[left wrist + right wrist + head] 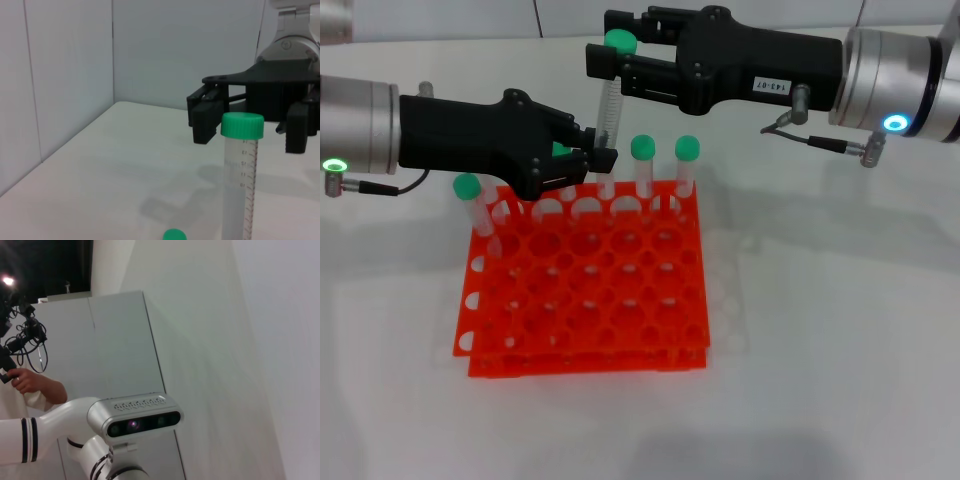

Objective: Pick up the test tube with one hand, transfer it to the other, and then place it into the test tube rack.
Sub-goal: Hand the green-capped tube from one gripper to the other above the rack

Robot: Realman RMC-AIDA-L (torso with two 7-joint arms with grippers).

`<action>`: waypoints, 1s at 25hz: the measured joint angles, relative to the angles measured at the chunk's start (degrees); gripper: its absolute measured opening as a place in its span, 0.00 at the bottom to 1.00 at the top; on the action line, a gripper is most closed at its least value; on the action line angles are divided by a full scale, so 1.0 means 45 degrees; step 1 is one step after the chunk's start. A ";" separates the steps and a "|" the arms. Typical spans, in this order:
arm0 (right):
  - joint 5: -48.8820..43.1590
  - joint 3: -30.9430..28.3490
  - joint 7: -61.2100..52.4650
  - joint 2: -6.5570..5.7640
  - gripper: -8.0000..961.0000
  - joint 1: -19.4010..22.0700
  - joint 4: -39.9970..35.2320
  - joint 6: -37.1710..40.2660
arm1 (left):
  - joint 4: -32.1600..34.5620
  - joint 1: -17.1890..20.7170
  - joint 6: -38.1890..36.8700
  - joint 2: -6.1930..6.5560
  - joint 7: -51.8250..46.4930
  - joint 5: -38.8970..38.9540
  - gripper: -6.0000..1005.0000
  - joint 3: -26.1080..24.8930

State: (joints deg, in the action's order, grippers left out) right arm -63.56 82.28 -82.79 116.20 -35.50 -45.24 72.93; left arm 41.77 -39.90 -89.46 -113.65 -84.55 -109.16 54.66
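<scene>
The test tube [610, 105] stands upright above the back edge of the orange-red test tube rack [580, 362]. My left gripper [600, 150], the green-lit one, is shut on its lower part. My right gripper [610, 45], the blue-lit one with the white label, reaches in from the right at the height of the green cap [619, 42]. In the left wrist view the right gripper [252, 127] is open, with one finger on each side of the cap [242, 125] and not touching it. The right wrist view shows no task object.
Other green-capped tubes stand in the rack's back row: one at the left corner [468, 188] and two at the right [642, 150] [687, 150]. Another green cap [174, 234] shows low in the left wrist view. White tabletop surrounds the rack. A person's arm [30, 385] appears in the right wrist view.
</scene>
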 joint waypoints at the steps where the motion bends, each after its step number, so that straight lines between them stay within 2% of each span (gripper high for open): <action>1: 0.0002 0.0040 0.0001 0.0000 0.60 -0.0001 0.0000 -0.0032 | -0.0006 0.0000 0.0004 -0.0004 0.0001 0.0000 0.32 0.0000; 20: -0.0004 0.0254 0.0246 -0.0037 0.28 0.0039 -0.0121 0.0032 | -0.0044 -0.0084 0.0116 -0.0197 -0.0064 -0.0099 0.33 0.0052; 25: -0.0004 0.0251 0.0308 -0.0071 0.29 0.0044 -0.0093 0.0249 | -0.0039 -0.0102 0.0115 -0.0212 -0.0067 -0.0153 0.34 0.0060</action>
State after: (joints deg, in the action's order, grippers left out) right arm -63.58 83.41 -81.40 115.88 -35.30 -45.65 74.05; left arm 41.60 -40.36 -88.95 -114.60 -84.86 -109.85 54.94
